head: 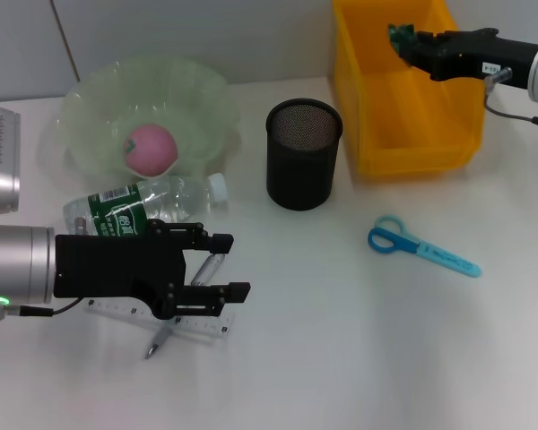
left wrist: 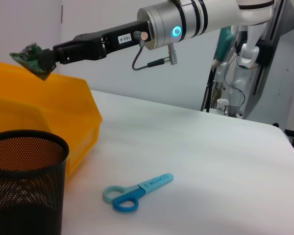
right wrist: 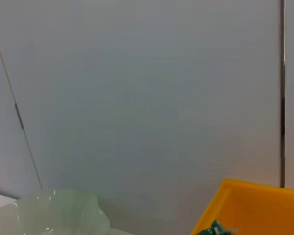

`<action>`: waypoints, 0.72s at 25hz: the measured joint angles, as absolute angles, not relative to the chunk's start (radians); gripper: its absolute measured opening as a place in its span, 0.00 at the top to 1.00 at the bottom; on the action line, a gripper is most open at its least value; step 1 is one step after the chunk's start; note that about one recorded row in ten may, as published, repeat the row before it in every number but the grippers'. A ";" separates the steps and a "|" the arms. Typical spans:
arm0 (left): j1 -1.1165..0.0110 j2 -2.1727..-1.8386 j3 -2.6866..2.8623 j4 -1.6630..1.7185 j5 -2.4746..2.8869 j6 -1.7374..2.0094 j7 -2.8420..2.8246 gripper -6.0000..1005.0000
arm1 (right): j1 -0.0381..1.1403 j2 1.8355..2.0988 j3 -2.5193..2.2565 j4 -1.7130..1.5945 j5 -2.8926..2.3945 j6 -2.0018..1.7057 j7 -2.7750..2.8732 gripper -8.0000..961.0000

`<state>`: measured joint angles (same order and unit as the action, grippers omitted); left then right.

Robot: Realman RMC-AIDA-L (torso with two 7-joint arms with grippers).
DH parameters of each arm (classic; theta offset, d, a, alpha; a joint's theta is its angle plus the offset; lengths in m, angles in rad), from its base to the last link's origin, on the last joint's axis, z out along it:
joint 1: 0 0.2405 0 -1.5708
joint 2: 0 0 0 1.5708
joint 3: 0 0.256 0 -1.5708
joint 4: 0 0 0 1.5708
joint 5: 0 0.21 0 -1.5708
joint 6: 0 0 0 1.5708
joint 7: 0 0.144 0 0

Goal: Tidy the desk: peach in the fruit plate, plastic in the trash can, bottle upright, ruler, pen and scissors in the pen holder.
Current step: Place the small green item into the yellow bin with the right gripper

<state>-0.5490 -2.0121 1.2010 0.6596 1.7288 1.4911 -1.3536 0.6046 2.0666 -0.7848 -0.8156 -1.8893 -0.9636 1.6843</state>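
The right gripper (head: 403, 42) hangs over the yellow bin (head: 403, 134), which serves as the trash can, with its jaws closed on a crumpled green scrap of plastic (head: 398, 36). In the left wrist view the scrap sits above the bin's opening rather than deep inside. If the jaws release while it is that high, the light scrap could drift and land on the desk (head: 341, 340) beside the bin, or it could cling to a jaw instead of falling.

The left gripper (head: 224, 266) hovers low, jaws spread open, over the clear ruler (head: 166, 315) and the pen (head: 160, 338) that crosses it. The two overlap, so a pinch there could catch both, or skid the flat ruler sideways. The water bottle (head: 143, 204) lies on its side just beside that arm; a brush from the wrist would roll it.

The peach (head: 151, 149) is already in the green fruit plate (head: 90, 116). The blue scissors (head: 421, 245) lie well apart from the mesh pen holder (head: 303, 154), not yet moved.
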 joint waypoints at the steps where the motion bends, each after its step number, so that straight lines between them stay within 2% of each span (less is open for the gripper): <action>1: -0.549 -2.012 1.201 0.660 1.729 1.491 -1.354 0.31 | 0.605 2.067 -0.785 -0.817 -1.890 -0.964 1.692 0.78; 8: -0.545 -2.011 1.198 0.660 1.729 1.491 -1.351 0.31 | 0.606 2.066 -0.784 -0.818 -1.910 -0.954 1.713 0.69; 17: -0.547 -2.008 1.194 0.660 1.733 1.492 -1.350 0.31 | 0.606 2.067 -0.784 -0.817 -1.913 -0.942 1.718 0.24; 18: -0.547 -2.008 1.194 0.660 1.735 1.493 -1.350 0.31 | 0.606 2.067 -0.784 -0.821 -1.916 -0.962 1.728 0.24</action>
